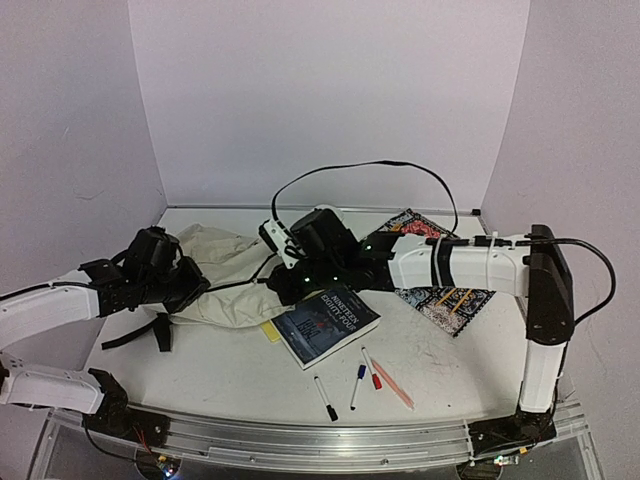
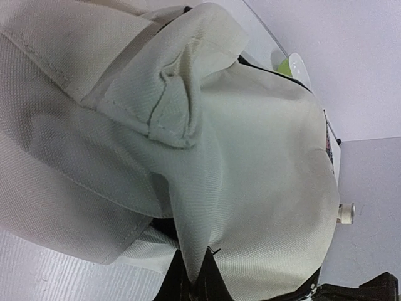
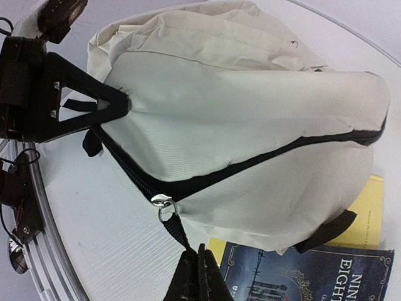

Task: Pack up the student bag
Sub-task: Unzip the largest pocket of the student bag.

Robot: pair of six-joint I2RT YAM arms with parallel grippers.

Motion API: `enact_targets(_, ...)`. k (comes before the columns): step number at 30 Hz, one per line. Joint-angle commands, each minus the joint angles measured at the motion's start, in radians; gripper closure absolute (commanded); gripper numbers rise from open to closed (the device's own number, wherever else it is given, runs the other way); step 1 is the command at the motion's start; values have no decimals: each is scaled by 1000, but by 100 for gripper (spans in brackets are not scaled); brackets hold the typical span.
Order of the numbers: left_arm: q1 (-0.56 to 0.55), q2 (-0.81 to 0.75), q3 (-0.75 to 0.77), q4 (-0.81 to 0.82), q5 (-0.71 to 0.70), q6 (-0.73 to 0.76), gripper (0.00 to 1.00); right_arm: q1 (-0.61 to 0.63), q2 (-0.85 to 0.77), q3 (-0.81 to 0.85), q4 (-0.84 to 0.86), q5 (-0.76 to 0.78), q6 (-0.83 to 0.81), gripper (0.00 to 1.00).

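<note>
The cream student bag (image 1: 228, 268) lies at the left middle of the table, its black straps trailing toward the front. My left gripper (image 1: 200, 290) is shut on a fold of the bag's fabric (image 2: 191, 251) at its near-left edge. It also shows in the right wrist view (image 3: 122, 103). My right gripper (image 1: 281, 284) is at the bag's right side. In the right wrist view it (image 3: 200, 260) is shut on the black zipper pull strap (image 3: 177, 227), which hangs from the silver slider (image 3: 161, 200) on the black zipper line (image 3: 250, 164). The strap is taut.
A dark blue book (image 1: 325, 322) lies right of the bag, with a yellow pad (image 1: 271, 331) under its left corner. Three markers (image 1: 358, 385) and a pink pen (image 1: 392, 384) lie near the front. A patterned book (image 1: 447, 297) lies under the right arm.
</note>
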Motion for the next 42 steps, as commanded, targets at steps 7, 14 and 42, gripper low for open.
enact_targets(7, 99, 7, 120, -262, -295, 309, 100, -98, -211, -99, -61, 177, -15, 100)
enact_targets(14, 193, 67, 181, -300, -380, 436, 100, -133, -276, -136, -68, 193, -17, 100)
enact_targets(42, 343, 105, 210, -102, 160, 350, 37, -11, 42, 152, 36, -238, 10, 100)
